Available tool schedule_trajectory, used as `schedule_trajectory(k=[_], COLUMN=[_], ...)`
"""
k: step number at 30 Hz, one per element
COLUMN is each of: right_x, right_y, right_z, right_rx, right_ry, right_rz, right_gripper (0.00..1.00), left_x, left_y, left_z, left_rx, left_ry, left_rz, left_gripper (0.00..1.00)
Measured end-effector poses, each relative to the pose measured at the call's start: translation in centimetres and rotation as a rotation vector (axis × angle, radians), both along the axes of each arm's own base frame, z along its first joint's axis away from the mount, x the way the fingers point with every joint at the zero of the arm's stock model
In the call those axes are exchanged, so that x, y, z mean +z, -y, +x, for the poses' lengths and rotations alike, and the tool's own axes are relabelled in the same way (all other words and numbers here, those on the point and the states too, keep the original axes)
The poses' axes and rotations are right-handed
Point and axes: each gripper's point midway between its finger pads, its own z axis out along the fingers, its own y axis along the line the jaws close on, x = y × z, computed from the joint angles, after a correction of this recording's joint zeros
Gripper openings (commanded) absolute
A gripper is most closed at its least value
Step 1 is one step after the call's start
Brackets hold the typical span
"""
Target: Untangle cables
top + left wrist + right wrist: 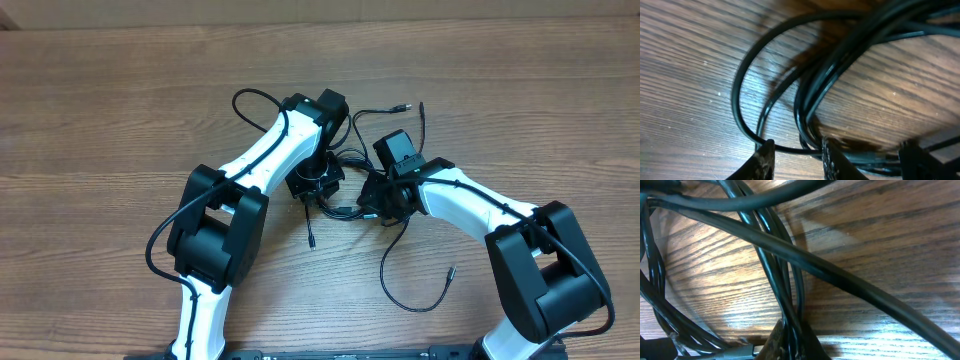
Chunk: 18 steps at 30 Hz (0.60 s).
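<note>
We are looking down on the cables (347,209), which are bunching into a black knot near the middle of the wooden tabletop (100,110), hemmed in from both sides. The left pincer (315,186) is bearing down on the knot's left side. In its wrist view its fingers (764,161) are standing partly apart, with one thin strand crossing the gap at their tips and nothing visibly clamped. The right pincer (380,205) is sitting on the knot's right side, closed tight, and its wrist view is showing a bundle of strands running down into the closed tips. Loose parts are spreading outward. A loop (250,97) is arching out beyond the left arm (260,160), and one plug end is pointing toward the far edge and another to the right. A short tail (311,235) is hanging toward the near side, and a long tail (405,300) is curling round beside the right arm (470,205). The tabletop's far edge is running along the top of the overhead view. Bare wood is lying open to the far left, along the far side and at the far right, while the arms' bases are crowding the near edge.
</note>
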Motion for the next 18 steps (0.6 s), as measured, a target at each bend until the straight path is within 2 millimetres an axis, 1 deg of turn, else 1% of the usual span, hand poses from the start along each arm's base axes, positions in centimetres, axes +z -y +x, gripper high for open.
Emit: schedule_trajectory(k=[5,9,11,14,16,17,18], right_x=[0.0,0.0,0.0,0.0,0.0,0.0,0.0], right_y=[0.0,0.0,0.0,0.0,0.0,0.0,0.0], right_z=[0.0,0.0,0.0,0.0,0.0,0.0,0.0], right_rx=[0.000,0.001,0.001,0.001,0.001,0.001,0.001], right_ry=[0.000,0.000,0.000,0.000,0.001,0.001,0.001], right_rz=[0.000,0.000,0.000,-0.001,0.000,0.000,0.000], right_gripper=[0.05,0.05,0.05,0.05,0.05,0.05,0.05], left_x=[0.0,-0.1,-0.1,-0.7,-1.6,-1.9,-2.2], left_y=[-0.2,-0.2,-0.2,-0.3,-0.4,-0.4,-0.2], left_z=[0.1,0.0,-0.1,-0.2,-0.4,-0.3,-0.3], left_rx=[0.026,0.036,0.049,0.074,0.090,0.093,0.098], left_ry=[0.004,0.002,-0.002,-0.004,-0.002,0.003,0.005], left_rz=[0.015,0.017,0.022,0.027,0.027,0.024,0.016], left_gripper=[0.23,0.24,0.23,0.21,0.16,0.09,0.04])
